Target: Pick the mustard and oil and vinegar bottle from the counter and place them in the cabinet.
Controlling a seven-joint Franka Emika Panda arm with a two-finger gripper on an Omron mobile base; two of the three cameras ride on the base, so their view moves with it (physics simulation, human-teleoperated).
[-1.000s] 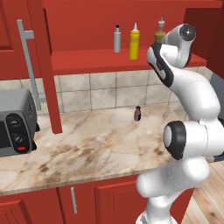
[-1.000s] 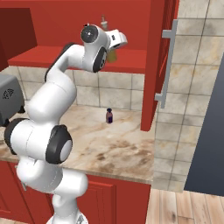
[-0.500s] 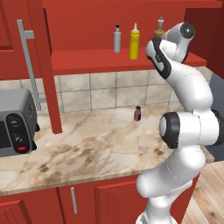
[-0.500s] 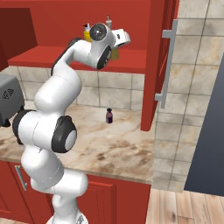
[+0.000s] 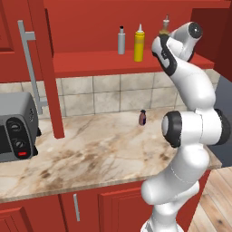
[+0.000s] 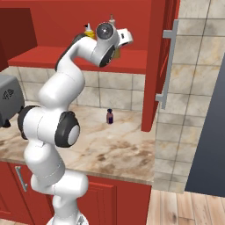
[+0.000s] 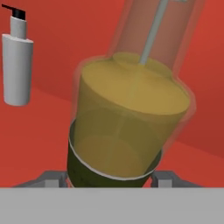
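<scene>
Two fingers point(image 7: 111, 177) are clasping the oil and vinegar bottle point(image 7: 124, 127) over the cabinet point(image 5: 113, 61) shelf, beside the mustard point(image 5: 139, 44).

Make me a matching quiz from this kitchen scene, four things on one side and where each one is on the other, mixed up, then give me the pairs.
Things:
1. mustard
2. oil and vinegar bottle
3. tiny brown bottle
4. toaster oven

Places:
A. on the counter near the tiled wall
B. on the cabinet shelf, beside the grey bottle
C. at the counter's left end
D. between the jaws of the gripper, up at the shelf

Pairs: 1-B, 2-D, 3-A, 4-C
</scene>
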